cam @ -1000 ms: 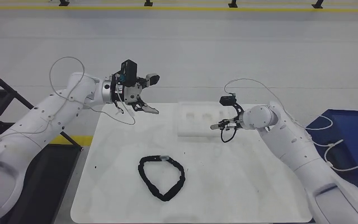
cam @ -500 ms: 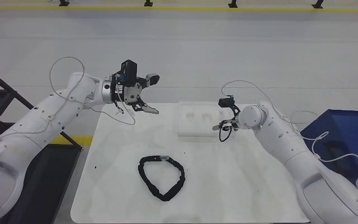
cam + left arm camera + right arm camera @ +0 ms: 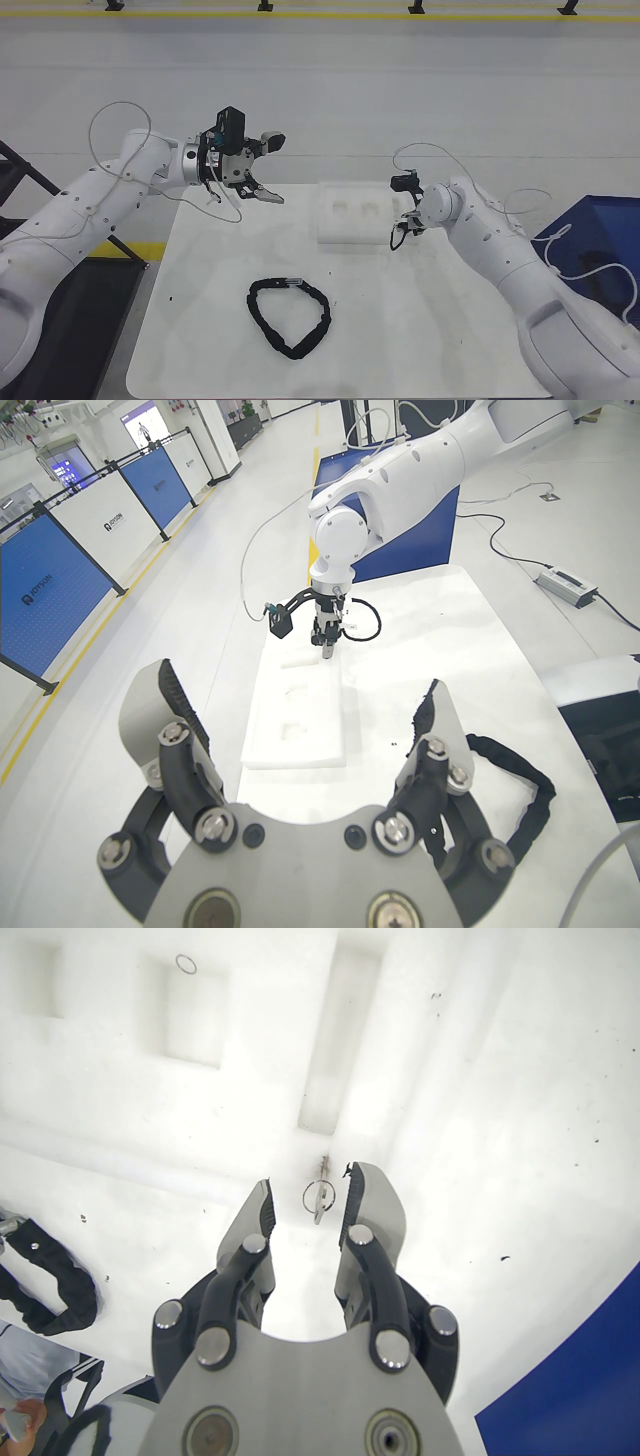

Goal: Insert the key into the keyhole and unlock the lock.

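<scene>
Right gripper [image 3: 311,1183]: fingers apart, ringed key [image 3: 320,1202] upright between them, clear of both, stuck in foam block [image 3: 125,1093]. Left gripper [image 3: 300,677]: fingers wide apart, empty; chain lock [image 3: 530,772] apart from it.

Count of items, top view as reference. One worktop [image 3: 400,340]. One white foam block [image 3: 350,230], cut with three recesses: two rectangular and one long and narrow. One black sleeved chain lock [image 3: 290,318], forming one loop. One key [image 3: 320,1200]. Two wire rings: one threaded on the key, and one loose ring [image 3: 185,964] on the block. Two tools: the left tool [image 3: 276,169] at 10 o'clock of the worktop and the right tool [image 3: 310,1175] at 2 o'clock. Each has two fingers [image 3: 372,1198], four in all.
</scene>
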Robot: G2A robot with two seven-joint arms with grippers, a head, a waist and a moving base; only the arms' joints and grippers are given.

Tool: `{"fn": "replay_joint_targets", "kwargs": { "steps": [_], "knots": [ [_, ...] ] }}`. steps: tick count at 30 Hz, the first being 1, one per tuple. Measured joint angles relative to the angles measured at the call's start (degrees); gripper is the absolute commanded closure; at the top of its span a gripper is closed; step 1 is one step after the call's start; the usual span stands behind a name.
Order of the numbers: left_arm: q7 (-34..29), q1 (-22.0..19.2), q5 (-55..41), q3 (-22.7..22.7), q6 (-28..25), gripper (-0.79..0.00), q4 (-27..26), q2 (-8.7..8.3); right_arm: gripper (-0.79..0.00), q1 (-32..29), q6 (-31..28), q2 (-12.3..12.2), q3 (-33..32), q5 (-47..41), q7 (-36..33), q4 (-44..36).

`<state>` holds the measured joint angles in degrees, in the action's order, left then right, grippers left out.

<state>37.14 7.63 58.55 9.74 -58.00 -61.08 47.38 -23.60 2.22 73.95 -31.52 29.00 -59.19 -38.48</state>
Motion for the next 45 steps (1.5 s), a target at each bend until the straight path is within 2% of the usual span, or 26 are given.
{"fn": "replay_joint_targets", "kwargs": {
  "steps": [10,24,34,45],
  "knots": [
    [0.0,0.0,0.0,0.0,0.0,-0.785,0.0,0.00,-0.185,0.1,0.5,1.5,-0.1,0.0,-0.5,2.8],
    [0.0,0.0,0.0,0.0,0.0,-0.785,0.0,0.00,0.000,1.2,1.1,4.6,0.6,1.1,0.9,9.1],
    [0.0,0.0,0.0,0.0,0.0,-0.785,0.0,0.00,0.000,4.0,0.8,5.6,0.4,3.2,-2.1,10.4],
    [0.0,0.0,0.0,0.0,0.0,-0.785,0.0,0.00,0.000,5.7,0.6,4.9,-0.7,6.0,-6.9,8.4]
  ]
}}
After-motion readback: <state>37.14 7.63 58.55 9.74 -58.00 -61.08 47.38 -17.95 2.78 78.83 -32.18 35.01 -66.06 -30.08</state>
